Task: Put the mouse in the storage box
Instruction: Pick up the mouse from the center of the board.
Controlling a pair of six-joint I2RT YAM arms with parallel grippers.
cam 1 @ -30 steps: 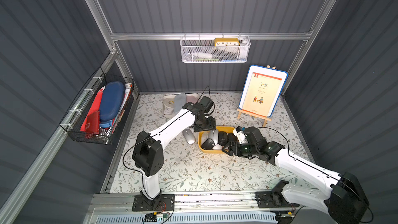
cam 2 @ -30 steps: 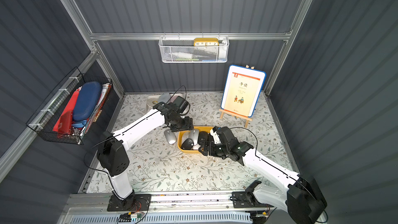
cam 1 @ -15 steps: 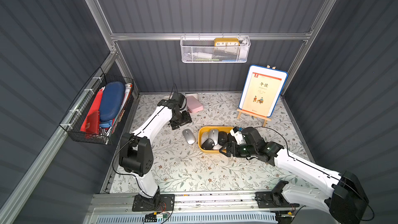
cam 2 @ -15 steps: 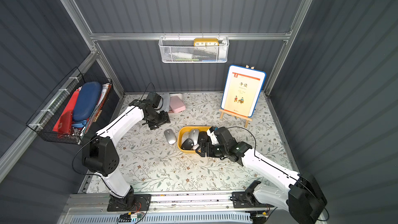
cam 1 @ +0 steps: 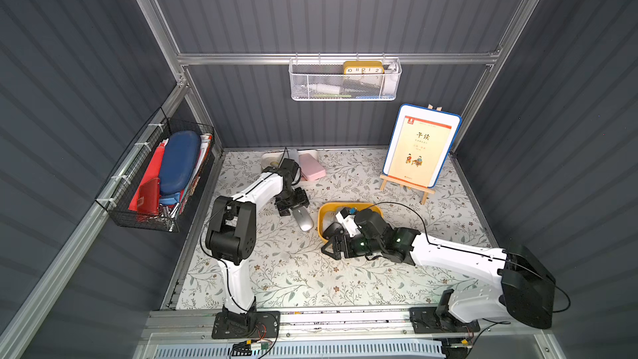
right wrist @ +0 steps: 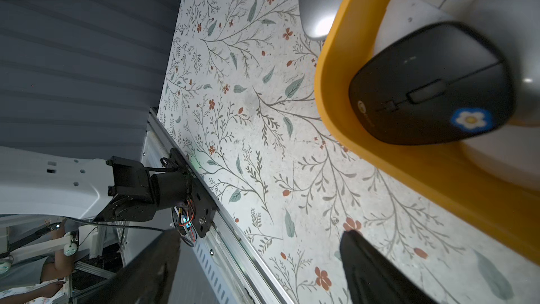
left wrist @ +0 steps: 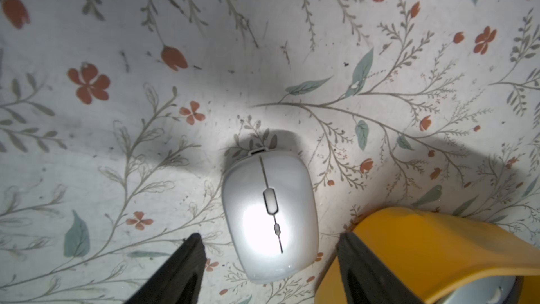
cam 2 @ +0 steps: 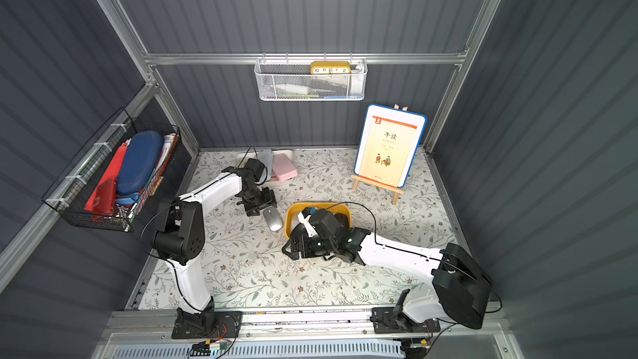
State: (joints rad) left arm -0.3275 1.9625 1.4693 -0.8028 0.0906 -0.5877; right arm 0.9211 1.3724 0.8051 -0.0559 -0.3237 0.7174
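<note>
On the left wall hangs a black wire basket [cam 1: 152,181], packed with a blue case [cam 1: 179,160] standing on edge and red items [cam 1: 148,188] beside it; what lies beneath them cannot be made out. At the far edge of the bench [cam 1: 293,271], toward its left corner, a white tray [cam 1: 267,160] carries a pink box [cam 1: 312,167] on its right end. The left gripper [left wrist: 271,234] hovers low near the middle of the bench, its 2 fingers [left wrist: 187,258] spread to either side of the silver mouse [left wrist: 270,217] with a gap on each side, gripping nothing. This mouse lies flat on the bench, outside the storage box [cam 1: 322,212] and just beside its left wall. In the right wrist view the yellow box holds a black mouse [right wrist: 432,86] with a blue-and-white flower sticker, tucked into 1 corner, and a grey mouse [right wrist: 496,24] behind it; in both top views the right arm hides the rest of the inside. The right gripper [right wrist: 260,232] sits at the box's near-left corner, over bare bench, fingers wide apart and empty. On the back wall a white mesh basket [cam 1: 345,88] holds a yellow clock [cam 1: 363,68] and some pale items too faint to name. Toward the far right corner, a book [cam 1: 419,148] leans upright on a wooden easel [cam 1: 405,186].
</note>
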